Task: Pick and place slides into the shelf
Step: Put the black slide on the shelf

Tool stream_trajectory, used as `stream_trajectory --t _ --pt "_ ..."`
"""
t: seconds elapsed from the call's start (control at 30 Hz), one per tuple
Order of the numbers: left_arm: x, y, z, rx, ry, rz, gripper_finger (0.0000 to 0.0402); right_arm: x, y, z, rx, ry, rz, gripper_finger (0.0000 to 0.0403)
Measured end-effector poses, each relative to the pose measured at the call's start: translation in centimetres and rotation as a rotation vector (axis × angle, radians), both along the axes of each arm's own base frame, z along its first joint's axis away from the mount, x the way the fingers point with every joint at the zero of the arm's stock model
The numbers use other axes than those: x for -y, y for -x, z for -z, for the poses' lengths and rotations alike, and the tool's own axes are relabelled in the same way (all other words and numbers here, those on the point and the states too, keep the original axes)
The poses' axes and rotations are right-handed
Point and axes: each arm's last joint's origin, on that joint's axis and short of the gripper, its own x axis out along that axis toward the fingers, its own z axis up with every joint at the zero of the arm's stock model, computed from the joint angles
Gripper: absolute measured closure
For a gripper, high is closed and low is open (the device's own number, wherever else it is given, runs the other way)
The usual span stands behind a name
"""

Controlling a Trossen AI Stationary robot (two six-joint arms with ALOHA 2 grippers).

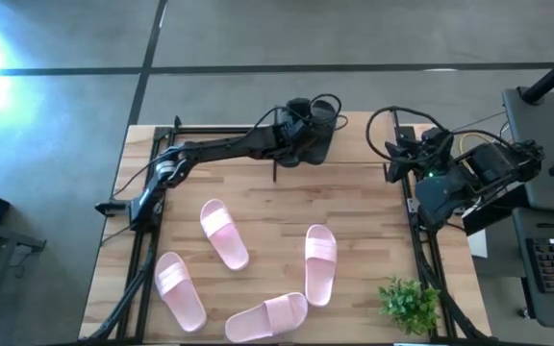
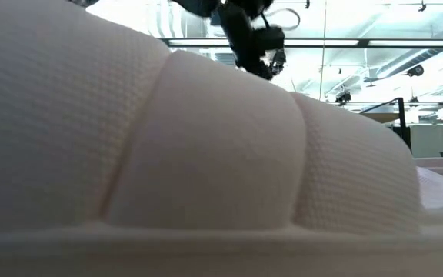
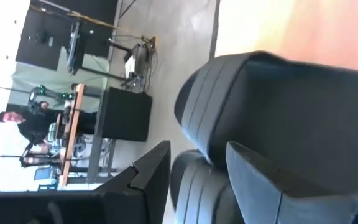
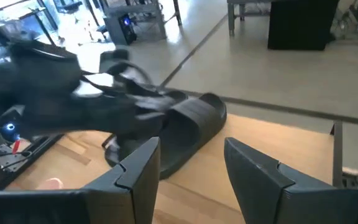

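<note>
Two black slides lie side by side at the table's far edge, on a light wooden strip with thin black bars at its ends; I cannot tell if that strip is the shelf. My left gripper reaches there, part open at one black slide; the other black slide lies beside it. Several pale pink slides lie sole-down on the near half of the table. One pink slide fills the low view. My right gripper waits open at the far right. My left gripper has the ribbed strap part of one black slide between its two fingers. The fingers come nearly level from the table's left. The slide rests with its sole on the wood. Which edge the pads are at is hidden by the fingers.
A fourth pink slide lies at the near edge. A small green plant stands at the near right corner. Black frame rails run along both table sides. Bare wood lies between the pink slides and the far strip.
</note>
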Motion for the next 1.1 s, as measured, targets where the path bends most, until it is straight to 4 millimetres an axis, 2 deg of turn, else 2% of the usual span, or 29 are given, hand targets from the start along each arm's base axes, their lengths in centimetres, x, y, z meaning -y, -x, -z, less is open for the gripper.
stream_trajectory --t 0.07,0.13,0.23,0.33,0.47,0.67,0.93,1.1 --pt "1.4 0.7 -1.4 0.054 0.016 -0.021 0.0259 0.2 0.0 0.2 0.012 -0.029 0.026 0.0232" --pt "3.0 2.3 -3.7 0.167 0.09 -0.043 0.0259 0.5 0.1 0.6 -0.003 -0.05 0.045 0.0233" --pt "4.9 5.9 -7.8 0.447 0.346 -0.054 0.0263 1.5 0.2 1.4 -0.041 -0.103 0.095 0.0247" --pt "5.6 9.6 -10.2 0.649 0.629 -0.098 0.0274 2.8 0.3 2.3 -0.099 -0.145 0.166 0.0273" --pt "6.2 12.7 -10.3 0.672 0.707 -0.134 0.0295 4.9 -0.6 3.4 -0.21 -0.213 0.209 0.0316" --pt "7.2 17.1 -9.7 0.732 0.779 -0.196 0.0331 9.1 -3.9 5.5 -0.315 -0.278 0.111 0.0378" --pt "8.9 20.1 -6.7 0.743 0.889 -0.27 0.035 16.3 -6.1 8.2 -0.414 -0.398 0.078 0.0394" --pt "9.2 20.4 -5.1 0.732 0.894 -0.311 0.035 19.6 -7.7 10.9 -0.537 -0.431 0.075 0.0394"
